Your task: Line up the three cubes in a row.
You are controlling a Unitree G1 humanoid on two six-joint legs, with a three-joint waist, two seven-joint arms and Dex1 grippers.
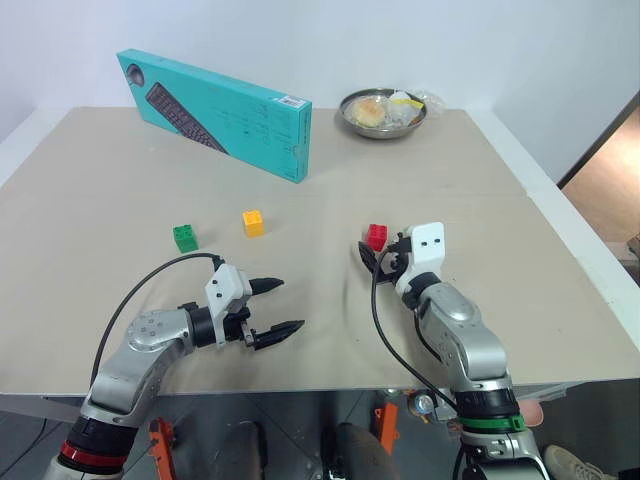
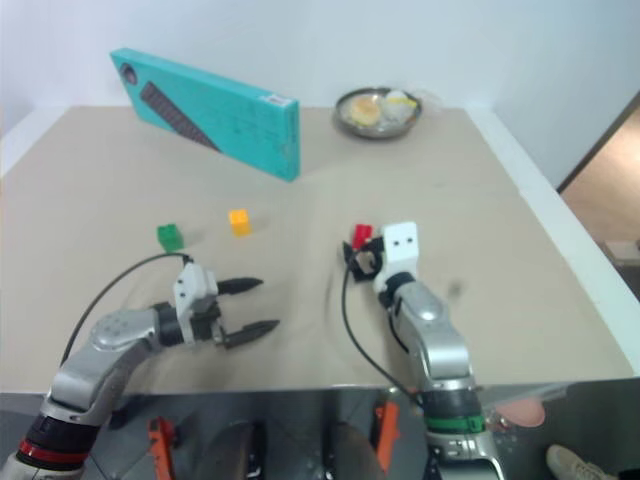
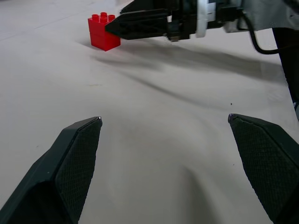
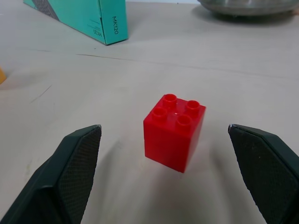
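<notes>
Right end effector (image 1: 383,252) partly hides red cube (image 1: 377,236); fingers spread.

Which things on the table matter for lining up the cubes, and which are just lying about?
For the job:
- green cube
- yellow-orange cube
- red cube, on the table just ahead of the open right tool
- left tool, open, over bare table

Lying about:
- teal keyboard box
- metal bowl of food

Both claws wide apart: left claw (image 1: 277,312), right claw (image 1: 380,255).
</notes>
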